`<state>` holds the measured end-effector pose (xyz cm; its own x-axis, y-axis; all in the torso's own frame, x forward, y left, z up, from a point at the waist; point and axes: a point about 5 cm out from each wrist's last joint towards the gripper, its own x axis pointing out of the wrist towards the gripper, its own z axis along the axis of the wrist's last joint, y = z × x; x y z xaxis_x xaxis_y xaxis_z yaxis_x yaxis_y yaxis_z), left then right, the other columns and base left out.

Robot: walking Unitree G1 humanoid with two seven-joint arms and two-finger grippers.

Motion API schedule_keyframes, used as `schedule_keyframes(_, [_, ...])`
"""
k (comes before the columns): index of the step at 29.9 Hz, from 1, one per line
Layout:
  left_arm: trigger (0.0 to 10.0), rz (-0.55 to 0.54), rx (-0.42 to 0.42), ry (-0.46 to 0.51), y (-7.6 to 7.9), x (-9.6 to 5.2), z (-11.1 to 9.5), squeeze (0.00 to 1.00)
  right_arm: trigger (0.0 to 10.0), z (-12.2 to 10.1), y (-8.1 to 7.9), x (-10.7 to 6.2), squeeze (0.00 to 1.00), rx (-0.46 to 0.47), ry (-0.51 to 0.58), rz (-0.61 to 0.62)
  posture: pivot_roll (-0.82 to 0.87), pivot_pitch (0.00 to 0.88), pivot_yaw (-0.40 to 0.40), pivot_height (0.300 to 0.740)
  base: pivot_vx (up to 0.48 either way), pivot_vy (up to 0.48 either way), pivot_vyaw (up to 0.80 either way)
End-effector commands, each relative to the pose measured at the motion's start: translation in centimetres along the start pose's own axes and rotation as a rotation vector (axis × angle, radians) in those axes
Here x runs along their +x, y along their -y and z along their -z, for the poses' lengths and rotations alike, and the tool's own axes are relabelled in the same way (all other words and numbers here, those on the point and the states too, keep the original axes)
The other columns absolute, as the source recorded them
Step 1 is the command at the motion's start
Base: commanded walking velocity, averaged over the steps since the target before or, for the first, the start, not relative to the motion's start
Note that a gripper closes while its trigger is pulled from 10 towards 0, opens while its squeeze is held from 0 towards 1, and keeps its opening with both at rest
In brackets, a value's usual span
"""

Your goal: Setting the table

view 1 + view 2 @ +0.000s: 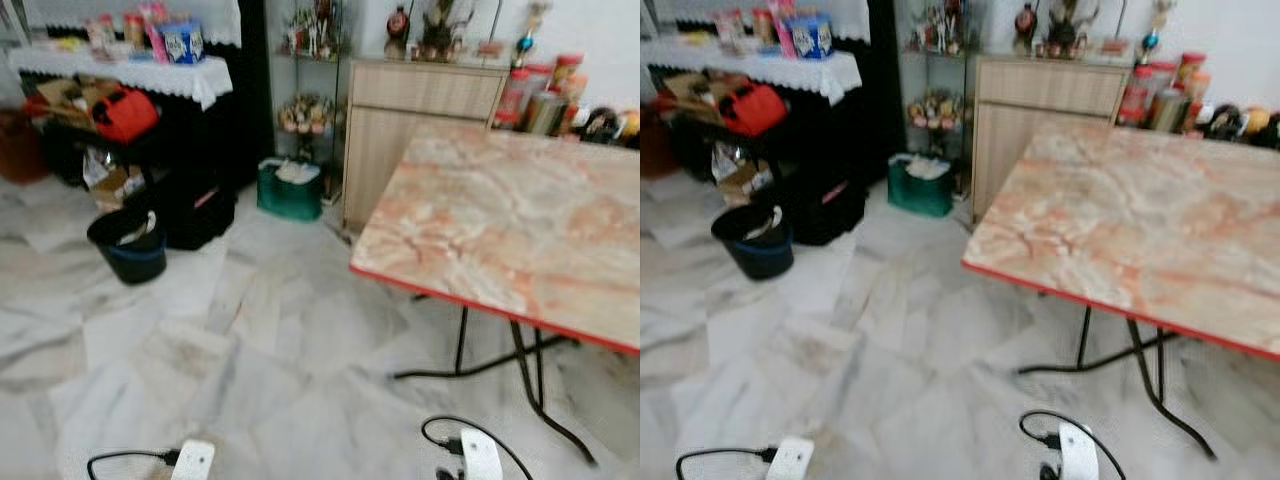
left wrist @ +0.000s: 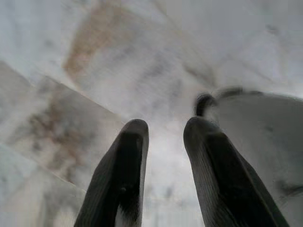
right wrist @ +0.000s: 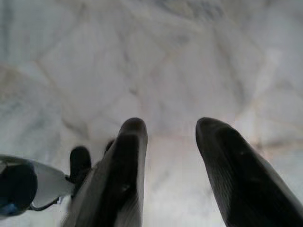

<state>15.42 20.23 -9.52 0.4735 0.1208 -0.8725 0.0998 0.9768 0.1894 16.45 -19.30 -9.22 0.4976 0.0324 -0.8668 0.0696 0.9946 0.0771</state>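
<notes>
Left jaws (image 2: 163, 142): parted a little, holding nothing, hanging over the pale marble floor (image 1: 250, 340).
Right jaws (image 3: 170, 142): parted somewhat wider, holding nothing, also over the floor.
Arms: both low at the robot's sides, wrists at the bottom edge of the head views.
Counter (image 1: 520, 230): pink-orange marbled top, red edge, black folding legs; ahead and to the robot's right, bare on the visible part.
Wooden cabinet (image 1: 420, 120): just behind the counter's far corner, against the wall; ornaments on top.
Jars and tins (image 1: 540, 100): beyond the counter's far edge, blurred.
Green box (image 1: 290, 190): on the floor beside the cabinet.
Dark bucket (image 1: 128, 242): on the floor, to the left.
Shelf with white lace cloth (image 1: 150, 70): far left, packets on top.
</notes>
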Motion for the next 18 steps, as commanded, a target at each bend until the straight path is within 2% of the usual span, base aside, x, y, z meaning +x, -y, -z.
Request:
schedule_keyframes(1, [10.0,0.011,0.000,0.020,0.37,0.09,-0.84,0.00,10.0,-0.43,0.87,-0.12,0.00,0.008,0.016,0.024,0.10,0.000,-0.076,0.740,0.000,-0.461,0.00])
schedule_keyframes(18, [10.0,0.015,0.002,0.028,0.42,0.14,-1.27,0.00,10.0,-0.56,0.87,-0.10,0.00,0.007,0.018,0.029,0.09,0.000,-0.071,0.740,0.000,-0.461,0.00])
